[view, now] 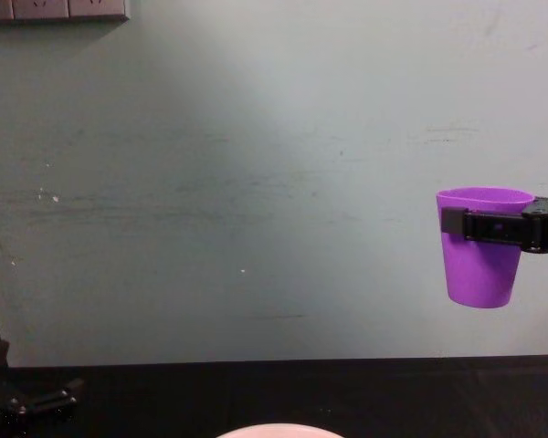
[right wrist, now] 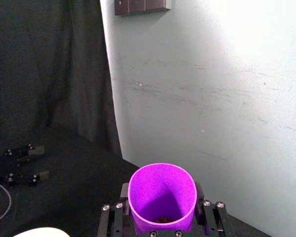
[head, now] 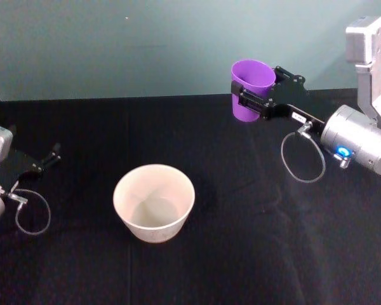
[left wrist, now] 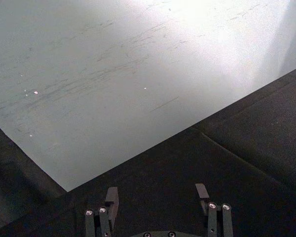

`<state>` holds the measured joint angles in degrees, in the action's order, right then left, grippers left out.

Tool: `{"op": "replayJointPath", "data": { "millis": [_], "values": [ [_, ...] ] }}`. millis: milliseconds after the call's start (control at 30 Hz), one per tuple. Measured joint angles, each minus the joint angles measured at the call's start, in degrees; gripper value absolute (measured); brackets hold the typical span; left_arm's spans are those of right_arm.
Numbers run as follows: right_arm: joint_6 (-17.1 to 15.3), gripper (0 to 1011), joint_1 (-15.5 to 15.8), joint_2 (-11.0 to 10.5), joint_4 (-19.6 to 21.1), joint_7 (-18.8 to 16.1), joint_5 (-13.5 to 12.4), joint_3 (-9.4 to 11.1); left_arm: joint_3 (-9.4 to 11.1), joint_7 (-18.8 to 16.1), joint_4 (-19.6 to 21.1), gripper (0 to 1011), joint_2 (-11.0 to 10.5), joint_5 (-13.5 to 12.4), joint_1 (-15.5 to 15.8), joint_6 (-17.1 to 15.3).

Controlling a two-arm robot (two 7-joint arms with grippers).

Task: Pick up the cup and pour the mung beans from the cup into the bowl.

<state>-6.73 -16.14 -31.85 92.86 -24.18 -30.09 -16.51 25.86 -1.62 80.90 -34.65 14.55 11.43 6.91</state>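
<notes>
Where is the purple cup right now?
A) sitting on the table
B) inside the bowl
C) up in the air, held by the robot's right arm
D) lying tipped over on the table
C: the right end effector is clamped on the cup, which hangs upright well above the black table in the chest view.

Soft room light; glare whitens the wall (left wrist: 197, 29) (left wrist view); black tablecloth (head: 241, 254) swallows shadows.

One cup (head: 253, 86), one bowl (head: 153, 230) and two grippers (head: 49, 159) (head: 258, 89).
</notes>
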Motion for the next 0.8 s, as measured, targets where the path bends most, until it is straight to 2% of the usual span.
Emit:
{"op": "replayJointPath", "data": {
  "millis": [800],
  "values": [
    [0.00,726,0.00,0.00,0.00,0.00,0.00,0.00,0.00,0.00,0.00,1012,0.00,0.00,0.00,0.00]
  ]
}}
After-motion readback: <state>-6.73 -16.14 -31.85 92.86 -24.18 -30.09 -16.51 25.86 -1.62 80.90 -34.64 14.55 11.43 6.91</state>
